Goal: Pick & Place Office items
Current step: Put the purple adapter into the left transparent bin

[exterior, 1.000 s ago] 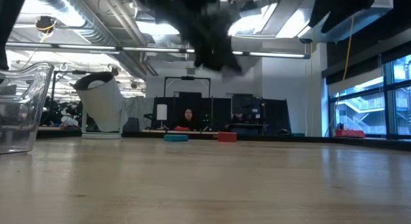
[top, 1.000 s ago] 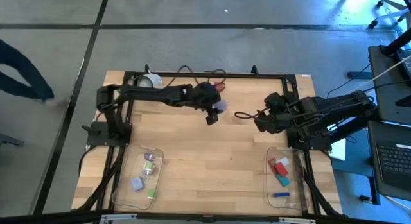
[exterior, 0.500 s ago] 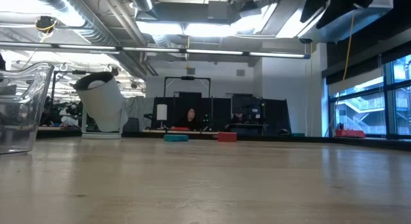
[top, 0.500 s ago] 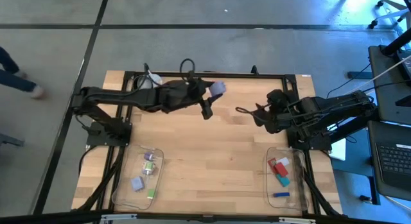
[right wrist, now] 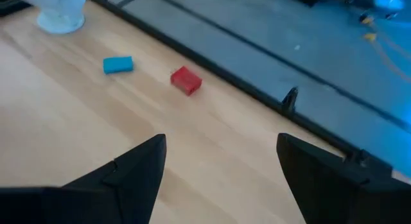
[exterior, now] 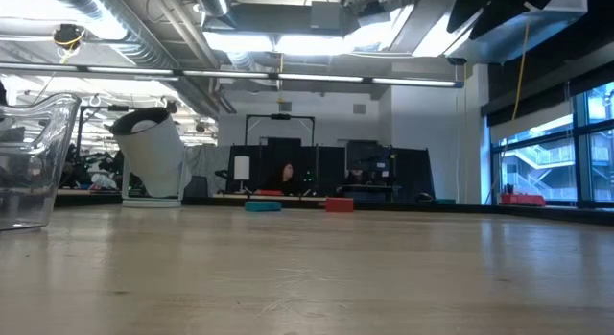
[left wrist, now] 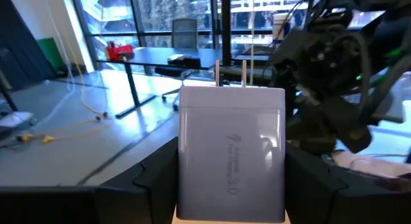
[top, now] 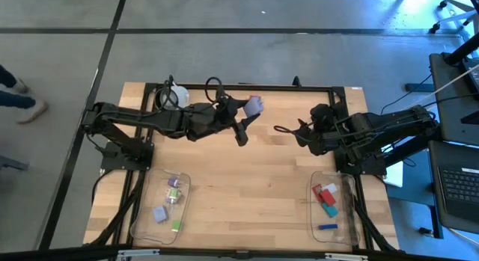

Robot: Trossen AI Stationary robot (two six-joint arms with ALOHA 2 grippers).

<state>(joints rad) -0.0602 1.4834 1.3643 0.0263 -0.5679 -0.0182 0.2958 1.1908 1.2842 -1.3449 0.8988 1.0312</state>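
Note:
My left gripper point(top: 251, 110) is over the table's far middle, shut on a lavender block point(left wrist: 231, 153) with two metal prongs point(left wrist: 231, 73) on its far end. The high view shows that block point(top: 255, 105) raised above the wood. My right gripper point(top: 299, 134) hovers right of centre. It is open, with nothing between its fingers point(right wrist: 221, 147). A teal block point(right wrist: 118, 64) and a red block point(right wrist: 186, 80) lie flat on the table near its far edge, as the low view also shows for the teal block point(exterior: 263, 206) and the red block point(exterior: 339, 204). My left gripper pinches the lavender block by its two opposite side faces point(left wrist: 186, 166), one finger point(left wrist: 154, 182) on each side. The fingers lie level and come from the table's left. The block is lifted clear of the table, its prongs pointing away from the wrist.
A clear tray point(top: 153, 188) at the near left holds lavender and green pieces. Another clear tray point(top: 346, 188) at the near right holds red, teal and blue pieces. A white round object point(top: 176, 95) stands at the far left corner. Cables point(top: 217, 83) loop along the far edge.
My left gripper has risen with the lavender block and swung toward the table's far edge. It has tipped from pointing downward to level and has left the low view upward. The block has stayed in its fingers.

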